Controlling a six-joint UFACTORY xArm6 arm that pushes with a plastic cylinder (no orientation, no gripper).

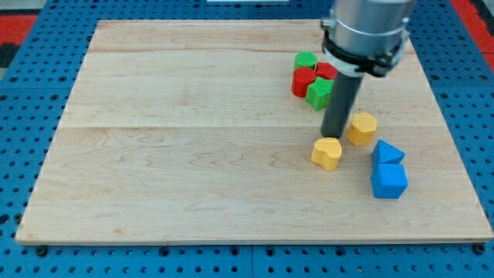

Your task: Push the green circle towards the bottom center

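Observation:
The green circle [306,60] lies at the upper right of the wooden board [193,154], at the top of a tight cluster. It touches a red block [302,80] and a second red block [326,71], with a green star-like block [318,93] below them. My tip [334,136] is down on the board below this cluster, well apart from the green circle. It stands just above a yellow heart [327,153] and just left of a yellow hexagon [361,128].
A blue triangle [387,151] and a blue cube [388,181] lie together at the right, below the yellow hexagon. The arm's grey body [364,31] hangs over the board's upper right. A blue pegboard [31,154] surrounds the board.

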